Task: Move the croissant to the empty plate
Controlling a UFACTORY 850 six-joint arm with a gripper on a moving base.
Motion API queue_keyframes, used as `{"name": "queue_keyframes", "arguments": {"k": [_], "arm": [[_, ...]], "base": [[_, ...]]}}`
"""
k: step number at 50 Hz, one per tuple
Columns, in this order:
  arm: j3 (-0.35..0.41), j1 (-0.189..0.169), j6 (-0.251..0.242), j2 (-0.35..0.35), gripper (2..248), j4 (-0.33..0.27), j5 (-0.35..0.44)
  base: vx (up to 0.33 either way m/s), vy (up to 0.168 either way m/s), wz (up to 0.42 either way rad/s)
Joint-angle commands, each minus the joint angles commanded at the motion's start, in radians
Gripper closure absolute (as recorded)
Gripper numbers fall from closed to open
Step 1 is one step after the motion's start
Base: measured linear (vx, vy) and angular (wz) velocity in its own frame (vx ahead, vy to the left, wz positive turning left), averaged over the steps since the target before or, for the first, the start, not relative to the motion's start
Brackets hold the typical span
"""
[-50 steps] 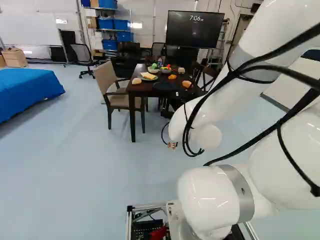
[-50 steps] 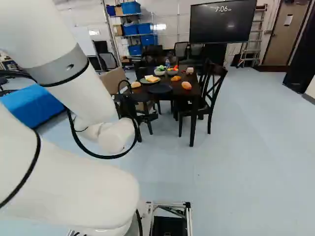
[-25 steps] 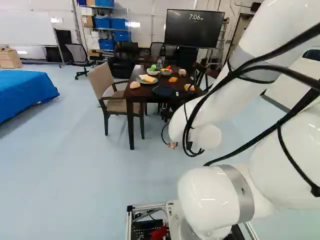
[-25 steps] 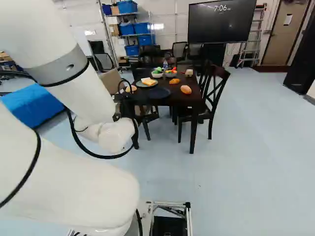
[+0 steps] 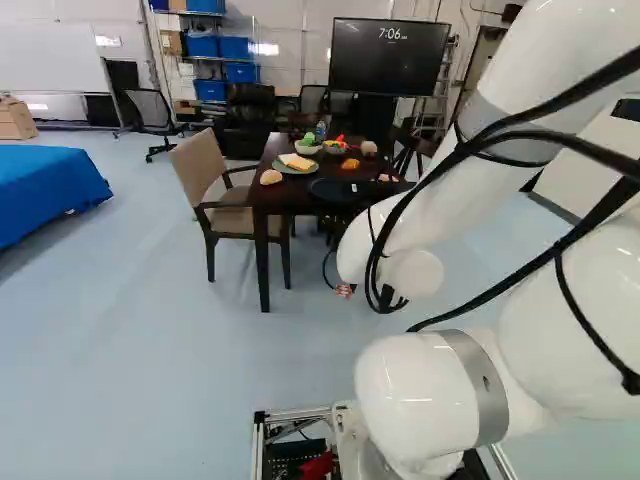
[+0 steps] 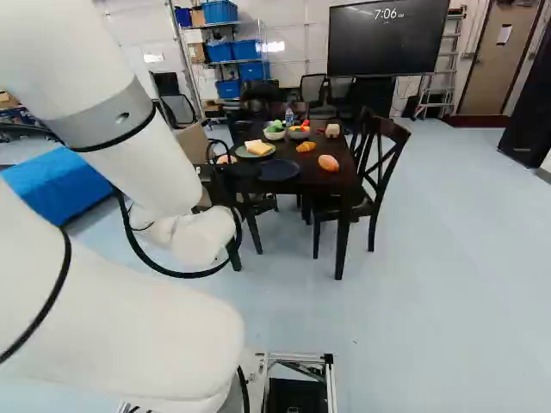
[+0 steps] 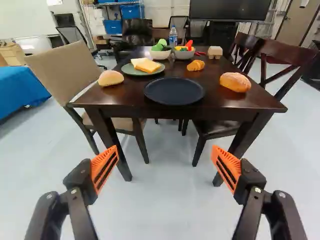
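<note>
Wrist view shows tool (image 7: 165, 148) spread wide, nothing gripped, croissant (image 7: 195, 65) on desk (image 7: 129, 96) beyond the empty plate (image 7: 174, 91); looks like approach step, next move probably calls for getting closer, then lining up over the croissant before lowering.

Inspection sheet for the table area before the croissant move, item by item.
Surface: glossy dark table, laid with food and dishes.
Job's things: croissant on the table, beyond the empty dark plate.
Clutter: round roll, oblong roll, green plate holding slices, white bowl, grey bowl, bottle.
Gripper: jaws open, holding nothing.
Cables: black cable in a loose loop off the arm.
Surroundings: padded chair, wooden chair, screen.
</note>
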Motion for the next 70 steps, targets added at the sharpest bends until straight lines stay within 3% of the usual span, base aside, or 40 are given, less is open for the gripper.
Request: {"name": "queue_keyframes", "arguments": {"k": [35, 70], "arm": [[0.000, 0.000, 0.000, 0.000, 3, 0.000, 0.000], [0.000, 0.000, 0.000, 0.000, 3, 0.000, 0.000]], "base": [[0.195, -0.025, -0.223], [0.202, -0.003, -0.030]]}}
